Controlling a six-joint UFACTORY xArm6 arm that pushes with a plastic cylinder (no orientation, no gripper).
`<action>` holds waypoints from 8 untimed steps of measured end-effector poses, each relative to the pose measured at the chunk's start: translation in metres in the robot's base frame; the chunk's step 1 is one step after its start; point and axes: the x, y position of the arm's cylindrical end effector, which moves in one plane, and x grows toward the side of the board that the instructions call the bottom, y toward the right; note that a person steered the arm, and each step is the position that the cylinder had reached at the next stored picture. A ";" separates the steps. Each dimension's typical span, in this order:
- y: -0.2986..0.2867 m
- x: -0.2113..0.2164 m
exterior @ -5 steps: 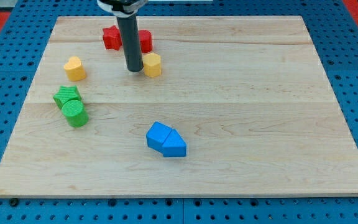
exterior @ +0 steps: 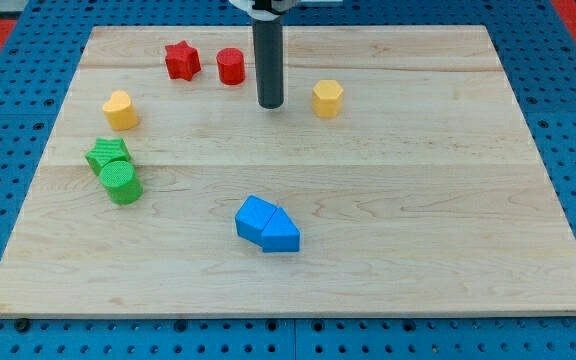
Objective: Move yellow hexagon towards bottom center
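My tip (exterior: 271,104) on board, no fingers, grips nothing. Yellow hexagon (exterior: 328,99) near, on view's right, small gap, near view's top. To push well: go round above hexagon, then push down and a bit left. Blue blocks (exterior: 266,225) sit low middle; steer past.

The scene is lit bright and even, seemingly from overhead, so shadows are kept short and soft. A small dark patch is cast right under my tip (exterior: 271,105), and thin shadows are tucked against the blue blocks (exterior: 266,225) and the green cylinder (exterior: 121,184). No glare is seen on the wooden board (exterior: 418,200); the grain is shown clearly. Focus is held sharp near and far, with colours well saturated. Board edges are rendered straight, with no obvious distortion.
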 end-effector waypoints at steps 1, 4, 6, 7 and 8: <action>0.014 -0.030; 0.073 -0.011; 0.058 0.010; 0.058 -0.019; 0.066 -0.024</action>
